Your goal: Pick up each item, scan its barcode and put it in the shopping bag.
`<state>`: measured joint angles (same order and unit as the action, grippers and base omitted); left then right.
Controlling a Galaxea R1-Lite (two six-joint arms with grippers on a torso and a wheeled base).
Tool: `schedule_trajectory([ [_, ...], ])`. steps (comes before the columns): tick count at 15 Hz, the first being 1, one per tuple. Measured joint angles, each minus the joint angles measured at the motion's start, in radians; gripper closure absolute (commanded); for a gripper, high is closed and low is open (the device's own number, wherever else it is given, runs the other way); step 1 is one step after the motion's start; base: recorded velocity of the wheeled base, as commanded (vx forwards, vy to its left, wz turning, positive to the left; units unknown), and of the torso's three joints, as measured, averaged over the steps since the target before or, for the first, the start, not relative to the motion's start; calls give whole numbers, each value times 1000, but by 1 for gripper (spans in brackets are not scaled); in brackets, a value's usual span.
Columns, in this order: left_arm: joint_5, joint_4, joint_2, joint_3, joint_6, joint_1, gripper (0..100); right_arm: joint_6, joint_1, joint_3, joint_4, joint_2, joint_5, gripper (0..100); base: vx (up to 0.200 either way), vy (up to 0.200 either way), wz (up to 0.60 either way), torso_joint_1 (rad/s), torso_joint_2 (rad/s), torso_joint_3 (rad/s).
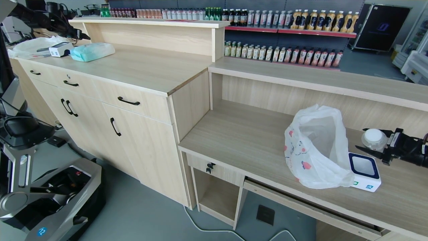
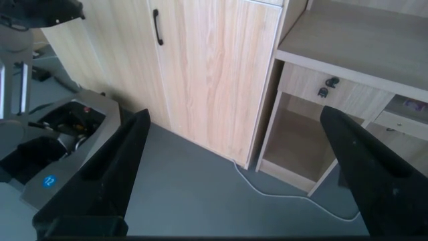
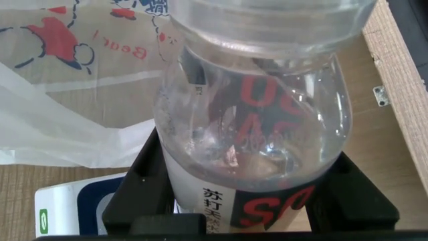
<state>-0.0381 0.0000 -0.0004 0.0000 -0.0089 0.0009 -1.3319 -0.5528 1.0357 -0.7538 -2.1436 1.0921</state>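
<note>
Bottle clear plastic, white cap | right gripper pinching it | left gripper spread | shopping bag crinkled film

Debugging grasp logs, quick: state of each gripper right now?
Left gripper: fingers open, holding nothing.
Right gripper: closed on the bottle.

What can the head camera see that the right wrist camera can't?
Head camera alone: the drink shelves, the tall cabinet and a teal pack on it. Right wrist camera alone: the red letters on the bottle, seen up close. Both: the bottle in the right tool, the white bag and the scanner.
</note>
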Motion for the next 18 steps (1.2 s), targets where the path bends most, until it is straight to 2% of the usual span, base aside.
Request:
schedule_trajectory([
  [18,0,0,0,0,0,1,0,39,59,33,-2,-40,1,100,0,0,0,0,0,0],
])
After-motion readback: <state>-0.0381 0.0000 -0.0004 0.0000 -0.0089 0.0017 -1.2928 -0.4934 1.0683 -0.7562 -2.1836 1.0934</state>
